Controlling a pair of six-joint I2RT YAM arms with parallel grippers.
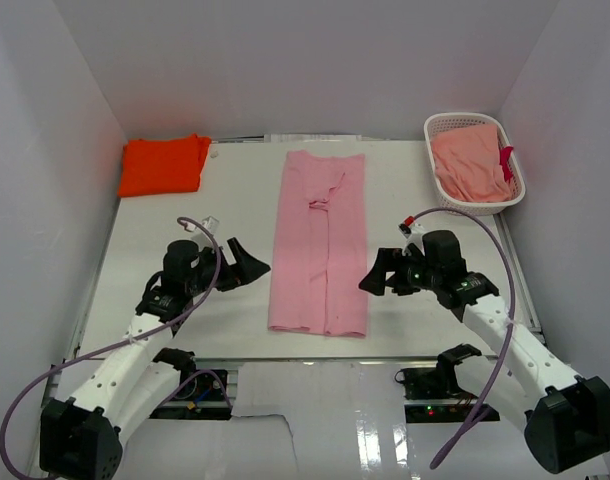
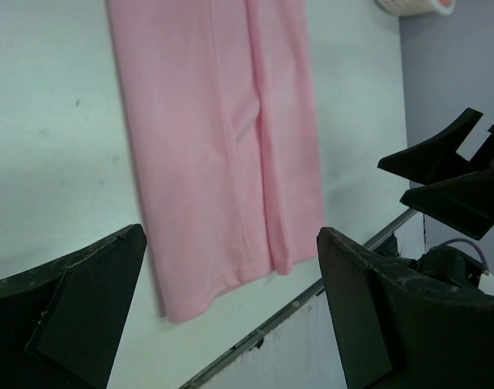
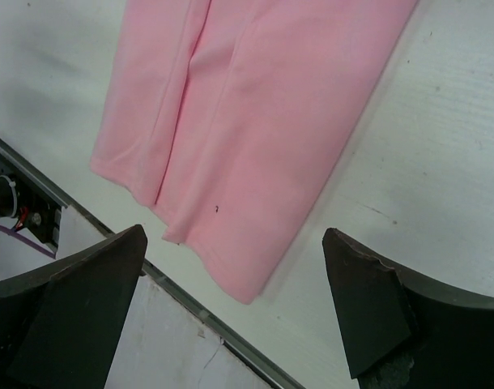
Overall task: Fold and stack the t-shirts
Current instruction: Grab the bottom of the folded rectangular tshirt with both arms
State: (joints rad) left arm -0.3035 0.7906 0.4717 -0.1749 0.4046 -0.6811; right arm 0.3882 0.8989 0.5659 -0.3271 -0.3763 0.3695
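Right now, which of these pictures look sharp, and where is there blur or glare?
Top view: even, soft light, sharp, glare on the shiny near ledge. Left wrist view: the pink t-shirt looks soft, the tool's dark fingers blurred. Right wrist view: crisper cloth.

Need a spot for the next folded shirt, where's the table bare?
Bare table lies between the orange t-shirt and the pink t-shirt, and between that shirt and the basket. Crowded beside its near half, where the left arm and right arm sit.

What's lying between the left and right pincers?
The pink t-shirt, folded into a long strip, lies flat between the left pincer and right pincer, shown in the top view.
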